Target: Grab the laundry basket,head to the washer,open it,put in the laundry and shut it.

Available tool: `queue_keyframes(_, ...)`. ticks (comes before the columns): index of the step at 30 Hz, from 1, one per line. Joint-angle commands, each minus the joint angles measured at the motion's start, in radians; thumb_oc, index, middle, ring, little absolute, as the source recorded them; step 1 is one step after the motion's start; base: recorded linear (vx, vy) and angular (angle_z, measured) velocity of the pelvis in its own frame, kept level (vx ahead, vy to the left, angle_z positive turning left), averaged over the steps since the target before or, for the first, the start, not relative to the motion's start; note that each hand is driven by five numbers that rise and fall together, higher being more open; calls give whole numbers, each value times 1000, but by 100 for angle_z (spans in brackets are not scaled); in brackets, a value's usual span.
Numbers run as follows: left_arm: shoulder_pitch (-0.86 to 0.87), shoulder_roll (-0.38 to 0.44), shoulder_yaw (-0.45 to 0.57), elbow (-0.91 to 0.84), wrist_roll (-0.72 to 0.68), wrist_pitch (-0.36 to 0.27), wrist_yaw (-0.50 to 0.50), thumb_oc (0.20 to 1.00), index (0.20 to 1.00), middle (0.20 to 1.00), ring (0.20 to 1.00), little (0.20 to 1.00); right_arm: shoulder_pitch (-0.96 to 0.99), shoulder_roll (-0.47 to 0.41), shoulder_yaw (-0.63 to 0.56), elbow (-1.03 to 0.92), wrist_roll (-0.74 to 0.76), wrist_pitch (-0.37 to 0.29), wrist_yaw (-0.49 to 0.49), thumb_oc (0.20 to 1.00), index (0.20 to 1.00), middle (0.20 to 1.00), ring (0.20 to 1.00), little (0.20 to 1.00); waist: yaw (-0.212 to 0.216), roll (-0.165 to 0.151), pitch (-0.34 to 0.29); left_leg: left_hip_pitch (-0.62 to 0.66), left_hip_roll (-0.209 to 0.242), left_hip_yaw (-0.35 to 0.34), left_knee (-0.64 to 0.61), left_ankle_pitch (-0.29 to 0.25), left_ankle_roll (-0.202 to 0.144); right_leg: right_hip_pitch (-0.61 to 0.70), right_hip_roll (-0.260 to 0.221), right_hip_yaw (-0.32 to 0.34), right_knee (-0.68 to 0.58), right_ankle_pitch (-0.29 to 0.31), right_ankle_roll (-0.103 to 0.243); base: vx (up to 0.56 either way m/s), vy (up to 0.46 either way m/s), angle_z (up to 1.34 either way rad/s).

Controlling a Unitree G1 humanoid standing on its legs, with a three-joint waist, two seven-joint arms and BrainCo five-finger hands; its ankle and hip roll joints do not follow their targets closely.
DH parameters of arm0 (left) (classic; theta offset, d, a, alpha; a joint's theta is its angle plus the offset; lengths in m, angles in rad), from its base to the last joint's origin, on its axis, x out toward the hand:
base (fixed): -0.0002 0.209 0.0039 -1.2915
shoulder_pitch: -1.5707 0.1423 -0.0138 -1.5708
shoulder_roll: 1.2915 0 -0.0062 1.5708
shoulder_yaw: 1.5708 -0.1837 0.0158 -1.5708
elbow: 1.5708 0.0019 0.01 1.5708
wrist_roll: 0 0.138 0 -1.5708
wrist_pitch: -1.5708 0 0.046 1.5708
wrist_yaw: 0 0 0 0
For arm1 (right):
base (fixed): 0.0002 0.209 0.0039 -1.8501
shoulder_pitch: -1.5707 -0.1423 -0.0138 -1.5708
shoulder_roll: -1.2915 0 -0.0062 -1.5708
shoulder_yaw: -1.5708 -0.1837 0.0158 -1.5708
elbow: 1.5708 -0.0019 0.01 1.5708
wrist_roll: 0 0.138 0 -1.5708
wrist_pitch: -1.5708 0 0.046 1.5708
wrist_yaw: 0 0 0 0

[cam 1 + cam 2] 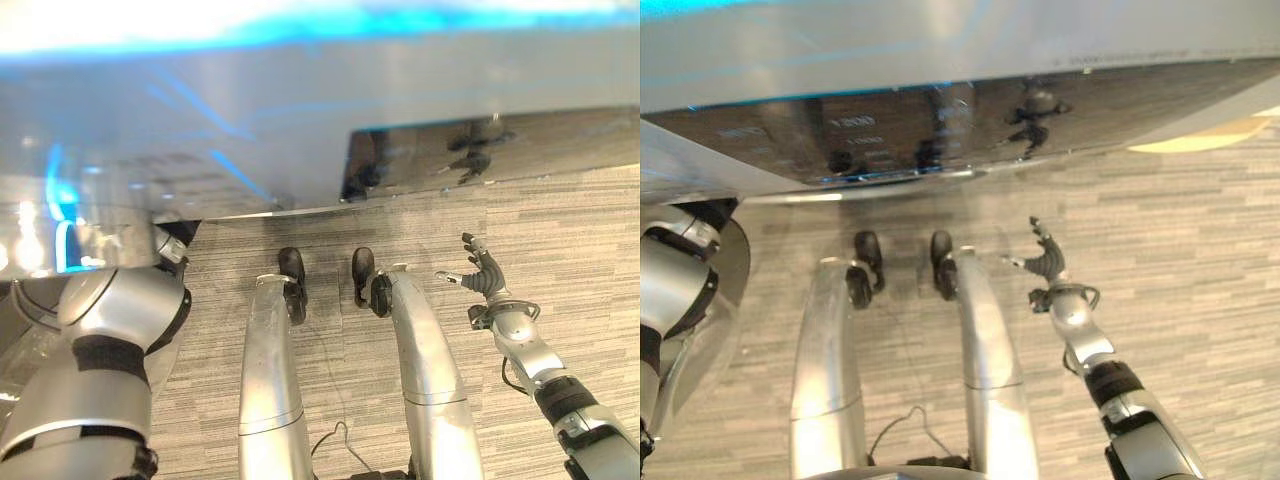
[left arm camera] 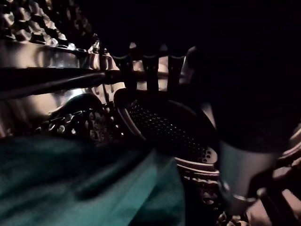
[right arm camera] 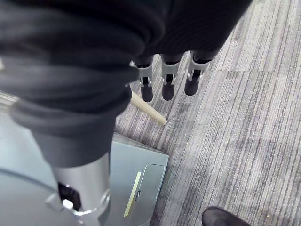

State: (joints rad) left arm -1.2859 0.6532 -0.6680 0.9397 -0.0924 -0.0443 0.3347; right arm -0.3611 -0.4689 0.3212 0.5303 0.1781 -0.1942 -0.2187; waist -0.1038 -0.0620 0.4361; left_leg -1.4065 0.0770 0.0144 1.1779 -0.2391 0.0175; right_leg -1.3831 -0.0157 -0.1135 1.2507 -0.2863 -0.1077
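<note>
1. Our left robot hand (image 2: 150, 70) is deep in the washer drum (image 2: 47, 42), fingers straight, gripping nothing; the green laundry (image 2: 84, 188) lies just below them.
2. Our right robot hand (image 1: 482, 272) hangs relaxed over the carpet (image 1: 580, 230), empty.
3. We judge the cloth may trail over the door rim and jam the closing.
4. The withdrawing fingers could snag the cloth.

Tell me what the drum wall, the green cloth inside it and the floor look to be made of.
Drum wall: polished metal, probably stainless steel, shiny and dotted with rows of punched holes. Green cloth: soft woven or knit fabric, matte, lying in folds. Floor: low-pile carpet tiles, grey with fine stripes, seams visible between squares.
</note>
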Motion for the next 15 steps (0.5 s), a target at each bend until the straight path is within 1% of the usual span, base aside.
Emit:
queue_keyframes(1, 187, -26, 122, -20, 16, -39, 10, 1000, 1000, 1000, 1000, 1000, 105, 24, 34, 22, 25, 0, 0, 1000, 1000, 1000, 1000, 1000, -11, 31, -159, 57, 8, -66, -3, -95, 5, 93, -6, 54, -205, 13, 101, -11, 0, 14)
queue_keyframes(2, 241, -48, 146, -48, 3, -43, 8, 1000, 1000, 1000, 1000, 1000, 104, 29, 34, 31, 22, 8, -1, 1000, 1000, 1000, 1000, 1000, -4, 30, -161, 78, 7, -62, -23, -92, 4, 114, -10, 52, -222, 14, 101, -12, 9, 9)
queue_keyframes(3, 247, -47, 150, -53, 5, -41, 9, 1000, 1000, 1000, 1000, 1000, 105, 28, 37, 31, 22, 8, -2, 1000, 1000, 1000, 1000, 1000, -6, 31, -160, 83, 6, -62, -27, -91, 4, 120, -10, 52, -226, 15, 101, -20, 11, 8)
queue_keyframes(4, 327, -77, 183, -85, -11, -52, -5, 1000, 1000, 1000, 1000, 1000, 107, 43, 34, 46, 16, 17, -4, 1000, 1000, 1000, 1000, 1000, 7, 27, -164, 122, 6, -59, -68, -82, -3, 152, -16, 49, -256, 22, 104, -29, 32, 22)
queue_keyframes(5, 438, -110, 221, -147, -22, -57, -16, 1000, 1000, 1000, 1000, 1000, 103, 43, 31, 70, -4, 35, -9, 1000, 1000, 1000, 1000, 1000, 16, 23, -162, 192, 0, -51, -139, -66, -5, 211, -20, 49, -310, 30, 106, -26, 32, 23)
queue_keyframes(6, 439, -110, 221, -147, -21, -57, -16, 1000, 1000, 1000, 1000, 1000, 103, 43, 32, 70, -4, 35, -9, 1000, 1000, 1000, 1000, 1000, 15, 23, -162, 194, 0, -50, -140, -65, -5, 213, -20, 49, -310, 31, 106, -21, 38, 22)
queue_keyframes(7, 521, -141, 256, -177, -42, -65, -31, 1000, 1000, 1000, 1000, 1000, 110, 47, 21, 83, -9, 44, -13, 1000, 1000, 1000, 1000, 1000, 25, 20, -163, 252, -5, -46, -197, -52, -9, 259, -28, 49, -356, 46, 110, -9, 40, 26)
queue_keyframes(8, 619, -173, 277, -207, -48, -71, -51, 1000, 1000, 1000, 1000, 1000, 108, 49, 9, 106, -20, 58, -12, 1000, 1000, 1000, 1000, 1000, 36, 16, -166, 337, -11, -36, -284, -36, -11, 336, -38, 53, -432, 59, 113, 10, 63, 26)
queue_keyframes(9, 751, -205, 317, -230, -76, -75, -79, 1000, 1000, 1000, 1000, 1000, 128, 55, -2, 128, -42, 75, -6, 1000, 1000, 1000, 1000, 1000, 49, 12, -166, 460, -26, -24, -399, -6, -17, 448, -44, 51, -531, 93, 127, 45, 67, 27)
queue_keyframes(13, 966, -247, 369, -267, -104, -82, -129, 1000, 1000, 1000, 1000, 1000, 179, 61, -26, 171, -78, 95, 16, 1000, 1000, 1000, 1000, 1000, 68, 5, -160, 723, -60, -11, -636, 49, -16, 693, -52, 53, -736, 148, 151, 102, 35, 14)
queue_keyframes(14, 968, -247, 370, -268, -104, -82, -129, 1000, 1000, 1000, 1000, 1000, 179, 61, -26, 171, -78, 95, 16, 1000, 1000, 1000, 1000, 1000, 68, 4, -157, 730, -61, -10, -641, 50, -16, 699, -52, 53, -739, 149, 151, 76, 41, 4)
queue_keyframes(15, 1059, -244, 390, -270, -83, -82, -153, 1000, 1000, 1000, 1000, 1000, 209, 61, -45, 180, -98, 102, 29, 1000, 1000, 1000, 1000, 1000, 71, -2, -157, 840, -74, 2, -760, 110, -11, 806, -57, 53, -848, 202, 157, 98, 35, 7)
